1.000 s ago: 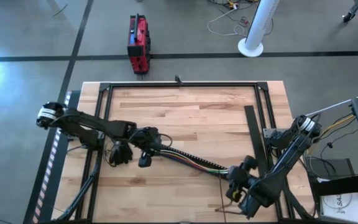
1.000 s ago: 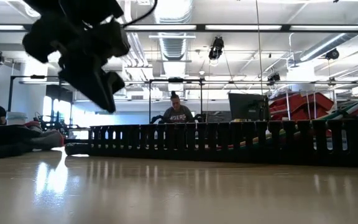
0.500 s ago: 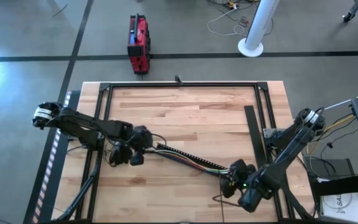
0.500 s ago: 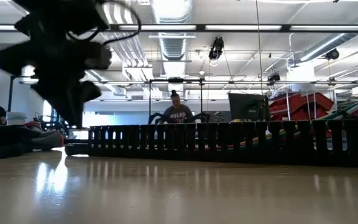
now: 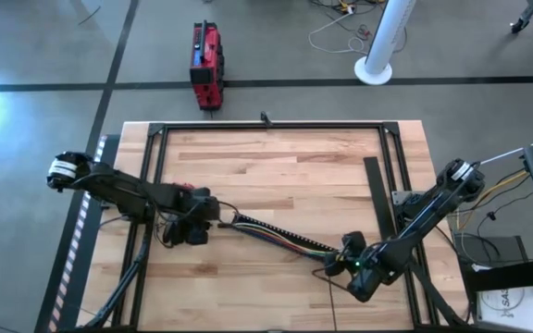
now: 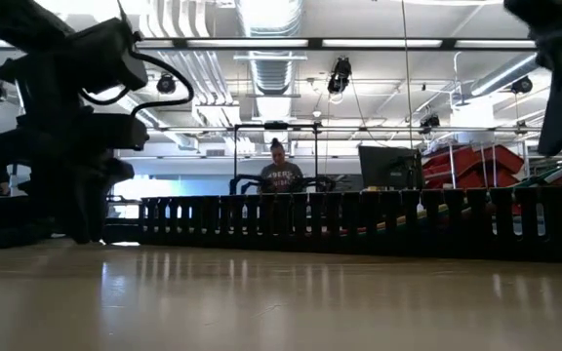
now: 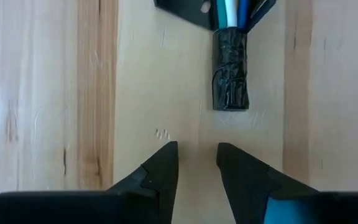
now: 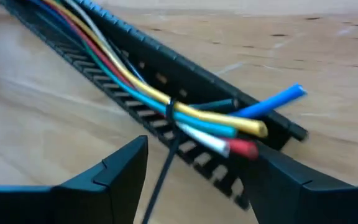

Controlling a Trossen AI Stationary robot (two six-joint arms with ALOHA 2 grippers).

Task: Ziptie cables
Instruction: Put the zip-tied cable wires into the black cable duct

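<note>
On the wooden worktop we see the cables running diagonally along a perforated bar, ziptie looped around them between our right gripper's open jaws; left gripper, jaws slightly parted, faces their dark end.

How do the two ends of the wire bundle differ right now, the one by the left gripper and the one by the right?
The end before the left gripper is wrapped in dark tape into one stub; the end before the right gripper splays into loose coloured tips. A thin black ziptie already circles the cables at the right end; none shows at the left. Both ends stick out of the perforated black bar, and both grippers are open, touching neither.
</note>
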